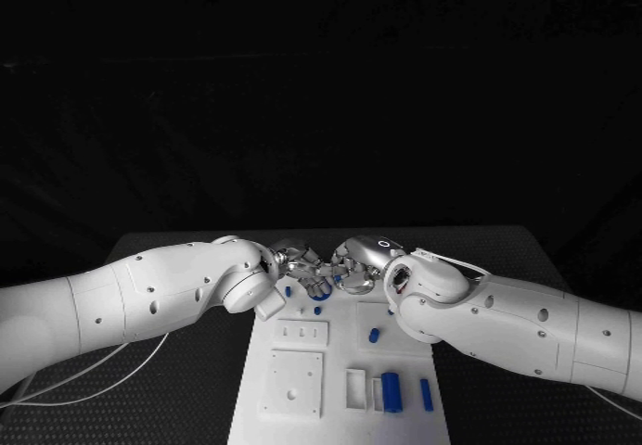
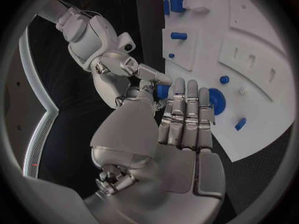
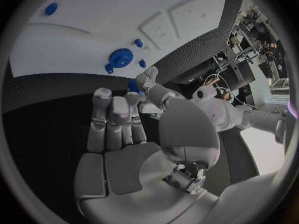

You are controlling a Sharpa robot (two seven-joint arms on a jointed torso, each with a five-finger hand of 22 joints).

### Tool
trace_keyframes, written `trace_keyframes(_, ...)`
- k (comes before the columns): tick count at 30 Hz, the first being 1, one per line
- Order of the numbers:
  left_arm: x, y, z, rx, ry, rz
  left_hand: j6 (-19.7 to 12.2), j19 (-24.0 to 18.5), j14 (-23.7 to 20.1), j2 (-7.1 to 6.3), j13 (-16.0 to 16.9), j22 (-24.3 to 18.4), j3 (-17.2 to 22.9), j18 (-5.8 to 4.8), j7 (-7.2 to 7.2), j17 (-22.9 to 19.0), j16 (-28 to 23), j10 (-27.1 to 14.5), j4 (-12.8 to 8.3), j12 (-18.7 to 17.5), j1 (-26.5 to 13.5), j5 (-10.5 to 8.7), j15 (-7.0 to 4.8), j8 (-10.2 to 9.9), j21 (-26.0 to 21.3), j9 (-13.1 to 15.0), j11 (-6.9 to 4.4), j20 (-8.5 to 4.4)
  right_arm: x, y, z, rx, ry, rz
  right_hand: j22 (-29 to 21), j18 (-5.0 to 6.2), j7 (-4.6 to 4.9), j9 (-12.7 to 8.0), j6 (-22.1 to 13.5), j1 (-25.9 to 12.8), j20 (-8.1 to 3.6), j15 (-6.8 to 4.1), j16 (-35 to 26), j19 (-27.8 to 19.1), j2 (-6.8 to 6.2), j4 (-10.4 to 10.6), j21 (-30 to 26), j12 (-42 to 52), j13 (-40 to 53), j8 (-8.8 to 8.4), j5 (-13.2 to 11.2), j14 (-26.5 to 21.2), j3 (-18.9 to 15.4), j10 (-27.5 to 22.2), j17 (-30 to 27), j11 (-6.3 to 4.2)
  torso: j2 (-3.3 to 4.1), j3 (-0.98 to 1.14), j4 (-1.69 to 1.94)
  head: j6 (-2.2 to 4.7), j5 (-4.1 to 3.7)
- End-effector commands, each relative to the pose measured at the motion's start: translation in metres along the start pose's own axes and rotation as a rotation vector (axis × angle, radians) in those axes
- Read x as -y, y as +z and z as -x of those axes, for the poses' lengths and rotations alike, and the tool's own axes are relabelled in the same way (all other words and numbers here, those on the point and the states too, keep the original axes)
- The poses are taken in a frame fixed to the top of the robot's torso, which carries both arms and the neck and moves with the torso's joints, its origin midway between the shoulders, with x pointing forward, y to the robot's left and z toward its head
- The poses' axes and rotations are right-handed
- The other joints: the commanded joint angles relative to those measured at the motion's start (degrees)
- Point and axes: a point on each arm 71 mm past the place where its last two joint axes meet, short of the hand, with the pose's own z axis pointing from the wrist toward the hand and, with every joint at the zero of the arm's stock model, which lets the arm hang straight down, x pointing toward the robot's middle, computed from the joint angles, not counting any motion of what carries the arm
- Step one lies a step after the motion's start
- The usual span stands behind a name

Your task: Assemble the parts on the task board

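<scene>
While a small blue part sat pinched where both hands met above the task board's far end, its long axis hidden, assembly looked barely begun. A gear lay flat; other pieces lay loose. Left hand and right hand had fingers closed together over the white board.

Task board: plain white, no pattern. Parts on it blue, incl. blue gear-shaped disc just beside left hand fingertips. Both hands silver; right hand same metal tone. Arms white. Bench black, fine woven texture near hands.
</scene>
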Motion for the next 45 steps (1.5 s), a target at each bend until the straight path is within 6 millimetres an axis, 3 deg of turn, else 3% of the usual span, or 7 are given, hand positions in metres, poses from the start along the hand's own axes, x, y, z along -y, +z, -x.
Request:
trace_keyframes(1, 0.0038, 0.0011, -0.0032, -0.013, -0.006, -0.01, 0.5, 0.0, 0.4, 0.04, 0.1, -0.1, -0.5, 0.01, 0.06, -0.1, 0.3, 0.6, -0.1, 0.2, 0.5, -0.47, -0.01, 0.3, 0.2, -0.1, -0.06, -0.41, -0.0075, -0.0003, 0.0004, 0.009, -0.006, 0.033, 0.7, 0.43, 1.99, 1.0, 7.6, 0.1, -0.08, -0.08, 0.3, 0.5, -0.57, 0.0, 0.4, -0.2, -0.1, 0.65, -0.3, 0.2, 0.4, 0.4, 0.1, 0.03, 0.01, 0.0, -0.03, -0.06, 0.03)
trace_keyframes(24, 0.0044, 0.0036, -0.0074, -0.018, -0.011, 0.011, 1.8, 0.1, 1.1, 0.29, 0.4, -0.7, -1.3, -0.15, -0.49, 0.0, 1.0, 1.8, -0.1, 0.6, 0.0, -0.27, -0.39, 0.7, 0.5, -0.1, -0.62, -0.73, -0.0155, -0.0001, -0.0008, 0.003, -0.016, 0.049, 0.7, 0.43, 1.98, 1.1, 7.6, 0.1, -0.09, -0.09, 0.3, 0.6, -0.69, 0.1, 0.4, -0.2, 0.0, 0.64, -0.3, 0.3, 0.7, 0.4, 0.1, 0.02, 0.01, -0.02, -0.02, -0.4, 0.06)
trace_keyframes(29, 0.0045, 0.0035, -0.0077, -0.019, -0.024, 0.01, 1.9, 0.0, 0.9, 0.49, 0.5, -0.9, -1.2, -0.27, -0.52, -0.1, 1.1, 1.9, -0.1, 0.5, 1.5, 0.69, -0.41, 0.7, 0.7, -0.3, -0.66, -0.81, -0.0146, 0.0, -0.0011, -0.002, -0.019, 0.046, 0.7, 0.43, 1.98, 1.1, 7.6, 0.1, -0.09, -0.09, 0.3, 0.6, -0.72, 0.1, 0.4, -0.2, 0.0, 0.63, -0.3, 0.3, 0.7, 0.5, 0.0, 0.02, -0.04, -0.04, -0.03, -0.45, 0.0)
trace_keyframes(38, 0.0052, 0.003, -0.0094, -0.03, -0.054, 0.005, 1.5, -1.1, 0.0, 2.58, 0.4, -1.5, -2.6, -0.8, -0.71, -0.6, 0.9, 1.5, -0.3, -0.1, 11.2, 4.7, -0.15, 0.3, 1.2, -0.6, -0.53, -0.55, -0.0122, 0.0011, -0.0015, -0.007, -0.022, 0.038, 0.6, 0.43, 1.98, 1.1, 7.6, 0.1, -0.09, -0.09, 0.3, 0.6, -0.74, 0.1, 0.4, -0.2, 0.0, 0.63, -0.3, 0.3, 0.8, 0.5, 0.0, 0.02, -0.01, -0.03, 0.03, -0.55, -0.1)
trace_keyframes(39, 0.0053, 0.0028, -0.0098, -0.034, -0.062, 0.005, 1.5, -1.1, 0.0, 2.77, 0.4, -1.6, -2.1, -0.85, -0.77, -0.6, 0.9, 1.5, -0.3, -0.2, 12.9, 3.24, -0.14, 0.4, 1.3, -0.7, -0.54, -0.53, -0.0115, 0.0014, -0.0015, -0.008, -0.022, 0.037, 0.6, 0.43, 1.98, 1.1, 7.6, 0.1, -0.09, -0.09, 0.3, 0.6, -0.74, 0.1, 0.4, -0.2, 0.0, 0.63, -0.3, 0.3, 0.8, 0.5, 0.0, 0.02, -0.01, -0.03, 0.03, -0.55, -0.1)
trace_keyframes(40, 0.0052, 0.0027, -0.0099, -0.034, -0.062, 0.005, 1.5, -0.8, 0.0, 1.64, 0.4, -2.0, 2.0, -1.03, -0.69, -0.7, 0.9, 1.5, 0.1, -0.3, 14.2, -1.54, -0.03, 0.4, 1.4, -0.6, -0.45, -0.31, -0.0114, 0.0015, -0.0015, -0.008, -0.022, 0.036, 0.6, 0.43, 1.98, 1.1, 7.6, 0.1, -0.09, -0.09, 0.3, 0.6, -0.75, 0.1, 0.4, -0.2, 0.0, 0.62, -0.3, 0.3, 0.8, 0.5, 0.0, 0.02, -0.01, -0.02, 0.03, -0.56, -0.1)
trace_keyframes(45, 0.0051, 0.0026, -0.0097, -0.032, -0.064, 0.005, 1.5, -1.4, -0.3, -0.46, 0.3, -2.4, 8.0, -1.22, -0.84, -1.0, 0.8, 1.5, -0.3, -0.4, 12.9, -1.78, -0.03, 0.4, 1.7, -0.7, -0.53, -0.44, -0.0113, 0.0017, -0.0016, -0.009, -0.022, 0.036, 0.6, 0.43, 1.98, 1.1, 7.6, 0.1, -0.08, -0.09, 0.3, 0.6, -0.77, 0.1, 0.4, -0.2, 0.0, 0.62, -0.3, 0.3, 0.8, 0.5, 0.0, 0.02, 0.0, -0.03, 0.0, -0.6, -0.1)
